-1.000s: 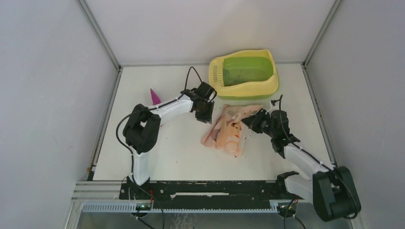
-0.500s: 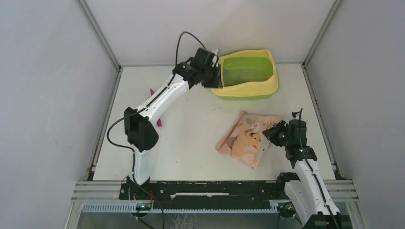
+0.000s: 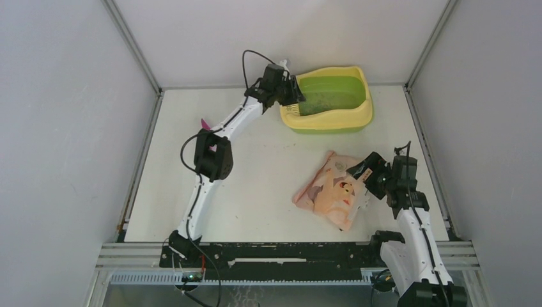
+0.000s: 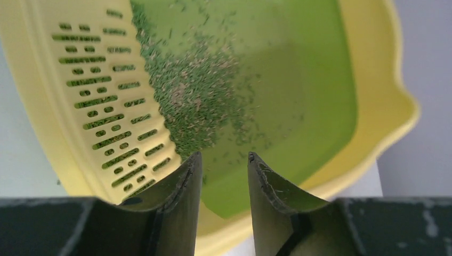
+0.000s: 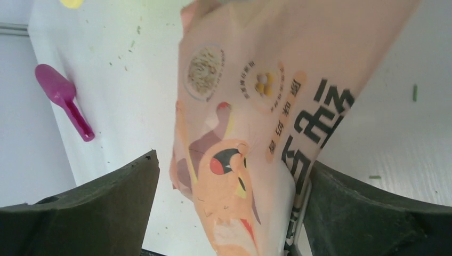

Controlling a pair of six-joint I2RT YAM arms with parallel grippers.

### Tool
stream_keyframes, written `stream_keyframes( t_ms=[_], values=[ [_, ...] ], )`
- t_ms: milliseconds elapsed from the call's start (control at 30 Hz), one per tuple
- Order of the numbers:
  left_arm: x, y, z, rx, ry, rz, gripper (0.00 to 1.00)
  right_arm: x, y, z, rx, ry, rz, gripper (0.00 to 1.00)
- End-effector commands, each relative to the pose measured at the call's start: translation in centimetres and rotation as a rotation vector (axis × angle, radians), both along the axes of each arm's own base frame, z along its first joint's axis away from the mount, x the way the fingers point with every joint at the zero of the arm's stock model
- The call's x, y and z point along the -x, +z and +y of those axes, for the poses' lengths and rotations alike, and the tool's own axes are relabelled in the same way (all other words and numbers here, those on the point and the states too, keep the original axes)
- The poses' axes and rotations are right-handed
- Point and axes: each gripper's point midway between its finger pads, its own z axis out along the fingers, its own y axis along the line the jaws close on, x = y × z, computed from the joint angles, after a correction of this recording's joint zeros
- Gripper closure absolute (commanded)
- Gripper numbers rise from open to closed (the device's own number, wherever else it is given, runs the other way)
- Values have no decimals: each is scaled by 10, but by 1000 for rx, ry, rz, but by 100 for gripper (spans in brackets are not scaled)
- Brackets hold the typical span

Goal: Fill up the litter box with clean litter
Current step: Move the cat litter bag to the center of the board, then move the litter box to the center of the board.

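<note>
The litter box [image 3: 358,115], with a pale yellow rim and a lime-green basin, stands at the table's far right. In the left wrist view its slotted grille [image 4: 101,101] lies to the left. Dark litter [image 4: 197,90] is strewn thinly over the basin floor. My left gripper [image 3: 297,96] hangs over the grille end of the box; its jaws [image 4: 224,157] stand partly open with nothing between them. The peach-pink bag [image 3: 329,192] lies flat on the table. My right gripper [image 3: 362,174] is wide open around the bag's end [image 5: 250,133], and only the right finger [image 5: 362,213] touches it.
A magenta scoop [image 5: 61,93] lies on the table at the left, half hidden by the left arm in the top view [image 3: 205,123]. Stray granules [image 5: 414,92] dot the white tabletop near the bag. Grey walls enclose the table on three sides.
My left arm swung from the bag to the litter box's grille end. My right arm drew the bag toward the near right, then its jaws opened and let the bag go.
</note>
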Motion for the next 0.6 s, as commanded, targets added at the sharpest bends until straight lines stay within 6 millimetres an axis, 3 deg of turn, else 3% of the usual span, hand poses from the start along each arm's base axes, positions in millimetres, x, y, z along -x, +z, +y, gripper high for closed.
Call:
stream_keyframes(
  t_ms=[0,200,567],
  values=[
    [-13,45,-26,141,-18,-121,59,-22,43,0,18,40,-115,1],
    [-25,16,-22,55,29,-119,58,-27,57,3,17,62,-142,1],
    [-6,-38,5,-237,57,-44,56,-35,62,1,21,57,-144,1]
  ],
)
